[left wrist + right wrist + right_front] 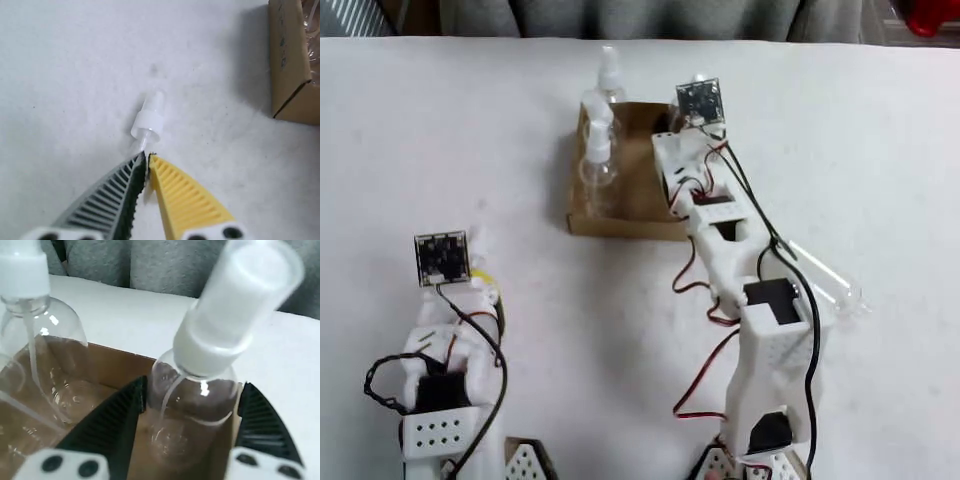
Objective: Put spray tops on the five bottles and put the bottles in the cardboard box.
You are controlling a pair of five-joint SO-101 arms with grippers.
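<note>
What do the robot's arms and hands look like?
The left arm and right arm are blocky white plastic with black motors and looping red and black cables. The left hand has one grey and one yellow ribbed finger; the right hand has two black ones.

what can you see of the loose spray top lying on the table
The spray top is white plastic: a rounded nozzle cap, a wider collar and a thin clear dip tube. It lies on its side on the white table, apart from the cardboard box, tube end pinched between the left gripper's shut fingers.
</note>
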